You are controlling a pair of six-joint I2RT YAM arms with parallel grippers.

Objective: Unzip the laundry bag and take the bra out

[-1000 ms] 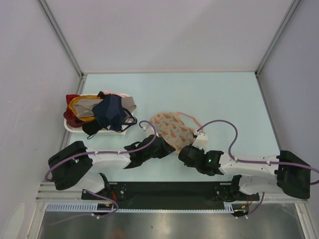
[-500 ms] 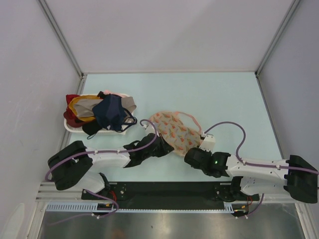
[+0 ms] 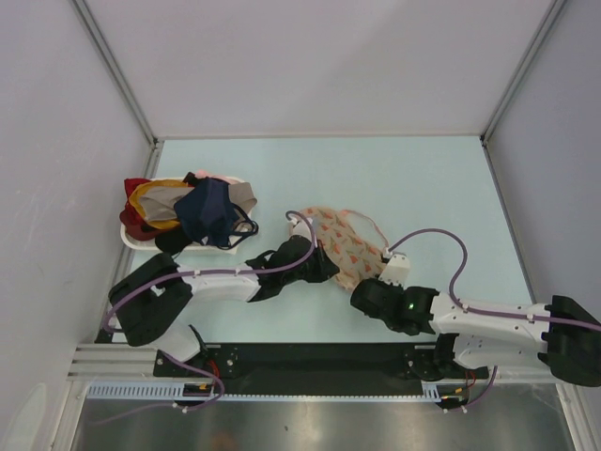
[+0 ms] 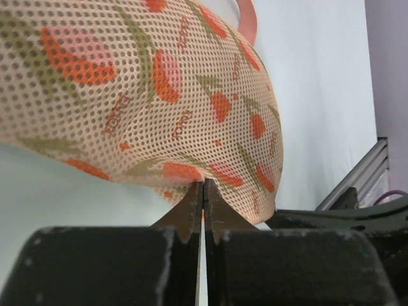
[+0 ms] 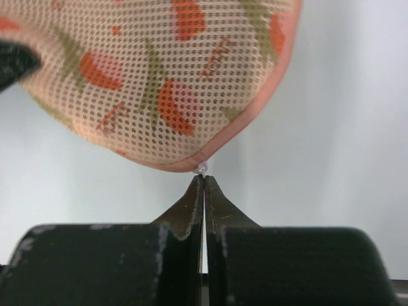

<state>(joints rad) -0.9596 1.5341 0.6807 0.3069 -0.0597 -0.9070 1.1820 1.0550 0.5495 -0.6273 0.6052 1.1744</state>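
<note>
The laundry bag [image 3: 344, 241], a beige-pink mesh pouch with red-orange motifs and pink edging, lies mid-table between my two arms. In the left wrist view its mesh [image 4: 159, 95] bulges just above my left gripper [image 4: 203, 186], which is shut on a pinch of its lower edge. My left gripper [image 3: 328, 268] holds the bag's near left side. At the bag's near right edge my right gripper [image 3: 369, 282] is shut on the small white zip pull [image 5: 203, 169] at the pink rim [image 5: 242, 127], fingertips [image 5: 194, 191] pressed together. The bra is hidden.
A white tray [image 3: 132, 241] at the left holds a heap of navy, red and yellow garments [image 3: 192, 211]. Grey walls and metal posts close in the pale blue table [image 3: 423, 178]. A black rail [image 3: 310, 357] runs along the near edge.
My left arm has pushed right and the bag has shifted right with it. My right arm has drawn back toward the near right, still at the bag's rim.
</note>
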